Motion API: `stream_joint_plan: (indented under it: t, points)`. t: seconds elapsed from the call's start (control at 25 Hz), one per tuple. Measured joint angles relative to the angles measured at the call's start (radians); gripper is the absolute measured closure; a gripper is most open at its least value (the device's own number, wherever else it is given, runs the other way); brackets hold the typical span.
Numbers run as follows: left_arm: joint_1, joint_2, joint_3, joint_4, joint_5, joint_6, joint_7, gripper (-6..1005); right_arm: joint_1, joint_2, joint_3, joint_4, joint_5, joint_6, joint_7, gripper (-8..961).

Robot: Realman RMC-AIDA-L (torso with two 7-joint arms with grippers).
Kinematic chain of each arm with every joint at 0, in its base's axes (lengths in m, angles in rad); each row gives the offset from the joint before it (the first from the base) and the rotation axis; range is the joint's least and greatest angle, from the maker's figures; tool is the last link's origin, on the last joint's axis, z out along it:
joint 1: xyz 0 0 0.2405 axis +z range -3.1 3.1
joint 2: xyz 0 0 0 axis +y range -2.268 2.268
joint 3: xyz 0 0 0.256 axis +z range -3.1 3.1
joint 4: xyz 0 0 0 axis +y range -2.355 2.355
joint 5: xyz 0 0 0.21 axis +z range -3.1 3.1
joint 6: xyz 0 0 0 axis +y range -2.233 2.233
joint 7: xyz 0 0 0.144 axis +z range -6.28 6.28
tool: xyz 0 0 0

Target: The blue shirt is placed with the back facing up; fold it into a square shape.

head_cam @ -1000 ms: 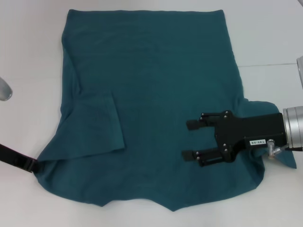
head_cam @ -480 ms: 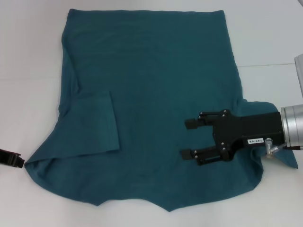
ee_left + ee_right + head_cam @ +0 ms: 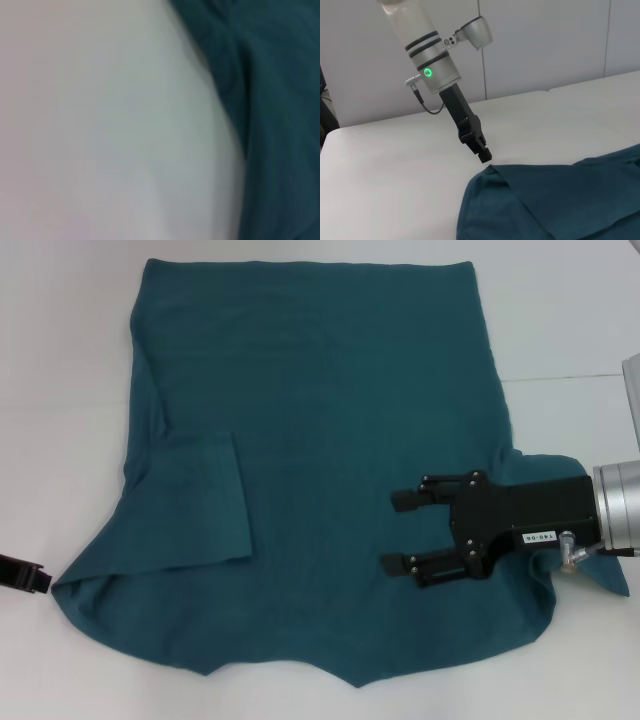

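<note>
The blue shirt lies spread on the white table, plain side up. Its left sleeve is folded inward onto the body. My right gripper hovers open over the shirt's lower right part, with nothing between its fingers, and the right sleeve shows from under the arm. My left gripper sits at the far left edge, just off the shirt's lower left corner and apart from it. The right wrist view shows the left gripper just above the table beside that shirt corner. In the left wrist view, the shirt's edge lies against the table.
A seam line crosses the table at the right. Bare white table surrounds the shirt on the left and far sides. A pale wall stands behind the table in the right wrist view.
The left gripper has drawn back to the left, away from the shirt's lower left corner, which now lies stretched farther left. The right gripper has hardly moved.
</note>
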Motion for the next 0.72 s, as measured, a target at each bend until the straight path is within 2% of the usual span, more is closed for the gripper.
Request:
stream_joint_plan:
  t: [0.12, 0.24, 0.36, 0.44, 0.52, 0.6, 0.72]
  points:
    - [-0.006, -0.005, -0.001, 0.009, -0.012, 0.018, 0.016, 891, 0.0, 0.0, 0.003, 0.0, 0.001, 0.0, 0.006, 72]
    - [-0.003, -0.007, -0.019, 0.028, -0.08, 0.04, 0.046, 884, -0.004, 0.0, 0.011, 0.0, 0.017, 0.002, 0.044, 72]
    - [0.021, -0.014, -0.108, 0.055, -0.267, 0.11, 0.148, 877, -0.015, -0.002, 0.03, -0.015, 0.037, 0.009, 0.129, 72]
    - [0.035, -0.013, -0.176, 0.042, -0.398, 0.176, 0.242, 818, -0.025, -0.004, 0.05, -0.051, 0.039, 0.012, 0.209, 71]
    - [0.05, -0.003, -0.234, -0.002, -0.546, 0.273, 0.355, 759, -0.044, -0.004, 0.061, -0.121, 0.031, 0.014, 0.31, 72]
    - [0.059, 0.02, -0.252, -0.074, -0.654, 0.363, 0.451, 700, -0.062, -0.005, 0.063, -0.193, 0.01, 0.016, 0.41, 74]
    - [0.06, 0.049, -0.248, -0.157, -0.709, 0.471, 0.551, 595, -0.076, -0.012, 0.064, -0.324, -0.071, 0.011, 0.591, 77]
